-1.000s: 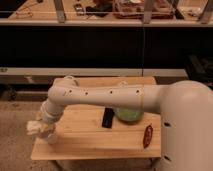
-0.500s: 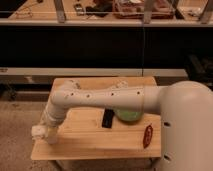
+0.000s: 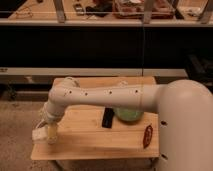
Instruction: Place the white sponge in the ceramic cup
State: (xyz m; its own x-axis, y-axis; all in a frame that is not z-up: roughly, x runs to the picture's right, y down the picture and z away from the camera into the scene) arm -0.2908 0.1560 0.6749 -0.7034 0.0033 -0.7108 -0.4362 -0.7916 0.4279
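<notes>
My gripper (image 3: 46, 134) hangs at the end of the white arm, well above the front left corner of the wooden table (image 3: 95, 142). An off-white block sits at its end by the table's left edge, clear of the wood. I cannot tell whether it is held or is part of the gripper. A small white shape (image 3: 121, 84) peeks over the arm at the back of the table. It may be the ceramic cup, and the arm hides most of it.
A wide green bowl (image 3: 129, 115) stands right of centre, partly under the arm. A flat black object (image 3: 107, 118) lies just left of it. A dark red oblong object (image 3: 148, 136) lies near the right front edge. Dark shelving runs behind the table.
The gripper has opened wider over the front left corner of the table. The objects on the table have not moved.
</notes>
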